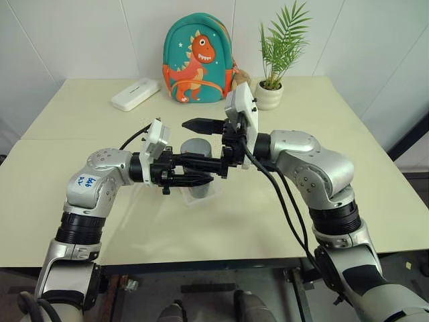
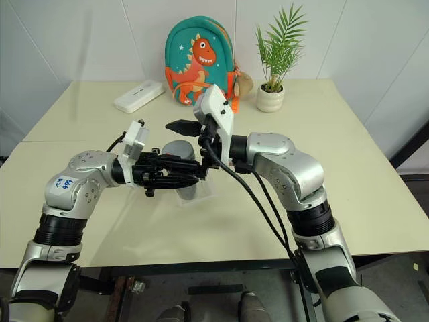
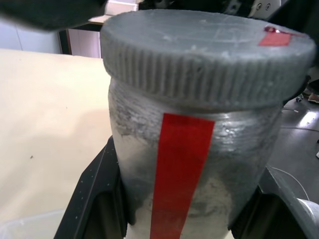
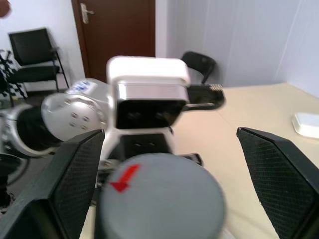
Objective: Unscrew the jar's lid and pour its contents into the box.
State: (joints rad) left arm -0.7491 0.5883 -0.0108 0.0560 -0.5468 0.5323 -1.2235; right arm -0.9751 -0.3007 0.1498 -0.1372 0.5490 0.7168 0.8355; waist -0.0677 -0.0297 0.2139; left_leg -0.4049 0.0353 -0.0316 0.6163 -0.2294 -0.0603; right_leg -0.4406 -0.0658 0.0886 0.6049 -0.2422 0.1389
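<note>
Head view: the left gripper [image 1: 201, 176] clamps the jar [image 1: 199, 185] near the table's [image 1: 80, 127] middle, over the clear box [image 1: 213, 195]. The right gripper [image 1: 201, 141] spreads wide around the grey lid [image 1: 196, 145].

Left wrist view: black fingers [image 3: 94, 194] squeeze the red-striped jar, lid screwed on.

Right wrist view: spread fingers [image 4: 75, 179] flank the lid.

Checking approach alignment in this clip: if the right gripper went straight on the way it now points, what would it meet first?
Probably the lid of the jar: it lies between the open right gripper's fingers, just ahead. Depth is unclear; beyond it is the left gripper.
</note>
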